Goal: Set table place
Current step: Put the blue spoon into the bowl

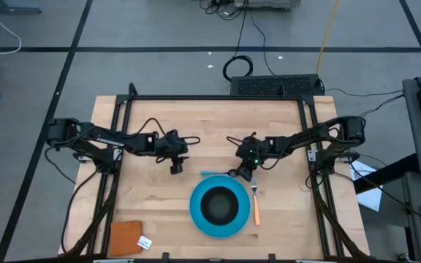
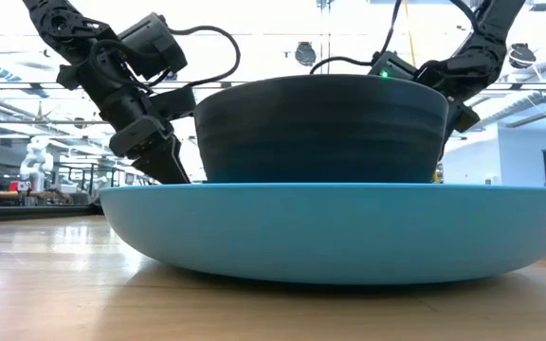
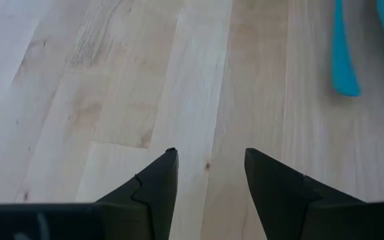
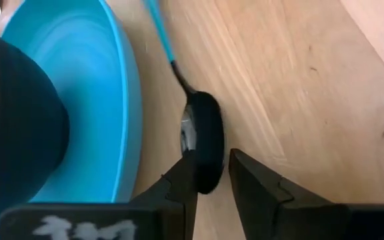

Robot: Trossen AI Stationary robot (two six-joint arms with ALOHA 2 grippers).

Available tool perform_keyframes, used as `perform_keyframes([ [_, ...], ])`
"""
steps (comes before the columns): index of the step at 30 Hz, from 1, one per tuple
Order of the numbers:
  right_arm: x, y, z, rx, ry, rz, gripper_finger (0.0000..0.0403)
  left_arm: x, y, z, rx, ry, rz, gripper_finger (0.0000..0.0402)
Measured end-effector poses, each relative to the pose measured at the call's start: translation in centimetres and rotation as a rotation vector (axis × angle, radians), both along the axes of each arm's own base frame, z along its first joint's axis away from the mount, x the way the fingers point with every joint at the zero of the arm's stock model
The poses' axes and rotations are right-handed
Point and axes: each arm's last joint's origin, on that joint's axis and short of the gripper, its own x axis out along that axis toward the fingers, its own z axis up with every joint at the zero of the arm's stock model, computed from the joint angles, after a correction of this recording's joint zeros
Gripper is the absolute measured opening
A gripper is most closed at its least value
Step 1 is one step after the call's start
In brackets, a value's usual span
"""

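Blue plate (image 1: 196, 217) is sitting on the table (image 1: 152, 201) near the front edge, a bit right of center, w/ the black bowl (image 1: 218, 205) resting inside it. Orange-handled fork (image 1: 255, 207) is lying just beside the plate's right rim, tines pointing toward the table's back. Teal-handled spoon (image 4: 203, 137) is lying on the wood just behind the plate, handle running left along the rim, dark bowl end at the right. Right gripper (image 4: 212, 175) is sitting down at that bowl end, w/ its fingers straddling the spoon's dark head, jaws only slightly parted and closing in on it; one finger is touching it, but can't tell if it's being clamped firmly. Left gripper (image 3: 207, 173) is hovering over bare wood left of the spoon's teal tip, well apart from the plate, jaws standing open w/ nothing between them. A brown-orange square (image 1: 126, 237) w/ a white tag is lying at the front left corner of the table, well apart from the plate.
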Motion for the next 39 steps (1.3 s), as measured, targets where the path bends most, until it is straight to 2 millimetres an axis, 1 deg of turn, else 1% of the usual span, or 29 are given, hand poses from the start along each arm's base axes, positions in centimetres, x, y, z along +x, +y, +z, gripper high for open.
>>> perform_keyframes([
  [3,0.0,0.0,0.0,-0.001,-0.006,0.000,0.0067,0.0,0.0,0.0,0.000,0.000,0.000,0.0179],
  [6,0.1,0.0,0.2,-0.010,-0.024,0.003,0.0023,0.0,0.0,0.0,0.000,0.001,0.000,0.0179],
  [8,0.2,0.0,0.3,-0.021,-0.042,0.013,0.0008,0.0,0.0,0.0,0.000,0.001,0.000,0.0179],
  [14,0.4,-0.3,0.4,-0.076,-0.076,0.014,0.0002,0.0,0.0,0.0,-0.004,0.000,0.004,0.0179],
  [20,0.3,-1.4,1.8,-0.135,-0.128,0.003,0.0001,0.0,0.0,0.0,-0.026,-0.006,0.028,0.0179],
  [24,0.2,-2.2,3.6,-0.182,-0.145,0.004,0.0001,0.0,-0.1,0.0,-0.035,-0.008,0.030,0.0179],
  [30,0.1,-2.6,7.3,-0.351,-0.134,0.002,0.0001,0.2,-0.2,0.1,-0.024,-0.027,0.016,0.0179],
  [32,-0.3,-2.5,8.5,-0.416,-0.125,0.006,0.0001,0.4,-0.2,0.3,-0.012,-0.049,0.007,0.0179],
  [34,-0.6,-2.4,9.7,-0.494,-0.156,-0.012,0.0001,0.5,-0.2,0.4,-0.002,-0.068,-0.002,0.0179],
  [39,-2.1,-2.6,11.8,-0.673,-0.158,-0.065,0.0000,1.1,-0.1,1.0,0.033,-0.147,-0.026,0.0179],
])
